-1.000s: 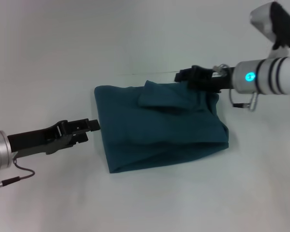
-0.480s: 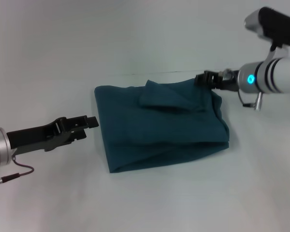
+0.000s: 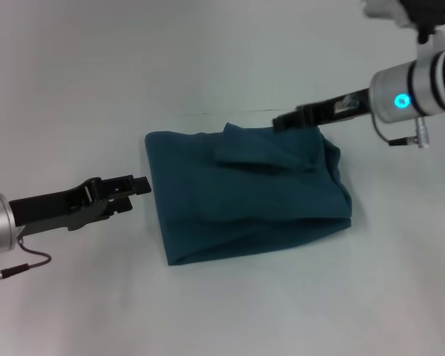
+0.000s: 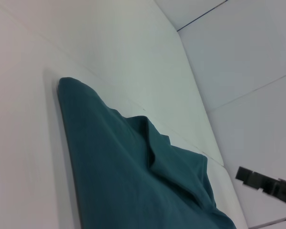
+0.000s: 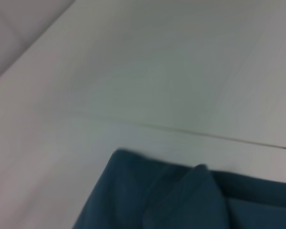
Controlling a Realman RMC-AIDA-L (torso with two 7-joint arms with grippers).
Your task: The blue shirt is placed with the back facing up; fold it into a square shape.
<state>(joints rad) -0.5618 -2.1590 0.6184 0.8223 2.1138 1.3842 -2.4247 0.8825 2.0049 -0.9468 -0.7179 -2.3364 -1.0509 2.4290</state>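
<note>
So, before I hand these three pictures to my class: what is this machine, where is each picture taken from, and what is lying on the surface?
This is a robot with two arms, each ending in a gripper, a two-fingered clamp. The wide picture comes from a camera on its head, looking down at a pale table. The other two come from cameras on its wrists, so they show close, tilted views of the same scene.

On the table lies the blue shirt, folded into a rough rectangle with a loose flap bunched on top near the far edge.

The left gripper hovers just beside the shirt's left edge, not touching it. The right gripper is at the shirt's far right corner; whether it touches the cloth cannot be told. Neither is visibly lifting anything.
</note>
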